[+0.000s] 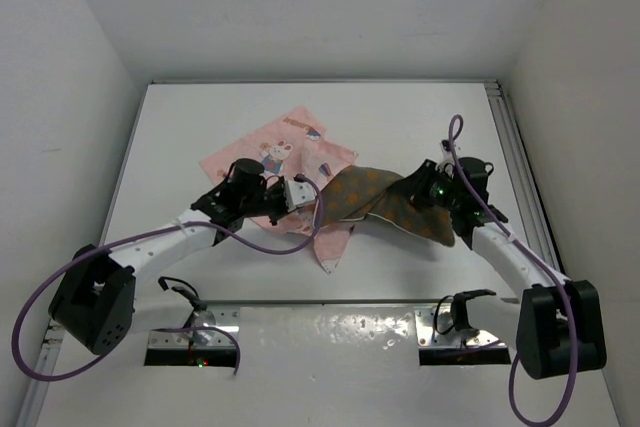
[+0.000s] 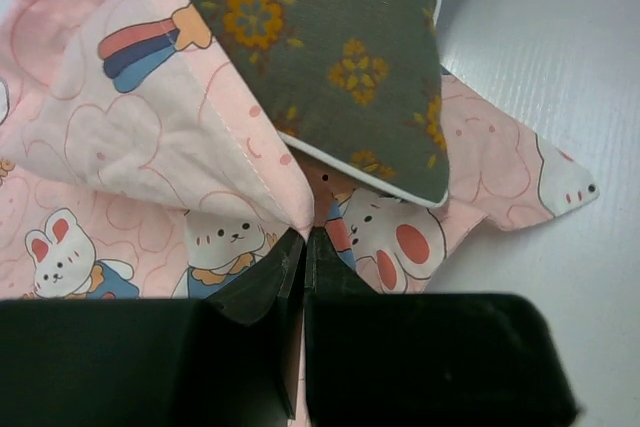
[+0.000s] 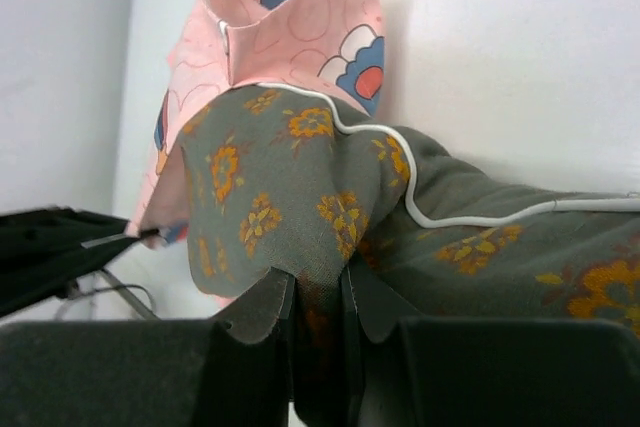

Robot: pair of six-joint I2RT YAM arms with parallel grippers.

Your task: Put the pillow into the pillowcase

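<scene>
The pink pillowcase (image 1: pixel 285 162) lies mid-table, its near edge lifted. My left gripper (image 1: pixel 297 194) is shut on that edge, and in the left wrist view (image 2: pixel 304 239) it pinches the pink cloth (image 2: pixel 150 127) into a raised fold. The olive-brown pillow (image 1: pixel 385 202) with orange dots stretches from the right gripper toward the case opening. Its left corner (image 2: pixel 330 57) rests over the pink cloth. My right gripper (image 1: pixel 437 194) is shut on the pillow's middle; in the right wrist view (image 3: pixel 318 287) the fabric (image 3: pixel 280 187) bunches between the jaws.
The white table (image 1: pixel 200 117) is walled at the back and both sides, with a metal rail (image 1: pixel 520 162) along its right edge. Purple cables (image 1: pixel 455 137) loop off both arms. The pillowcase's far part (image 3: pixel 300 17) lies against the table in the right wrist view.
</scene>
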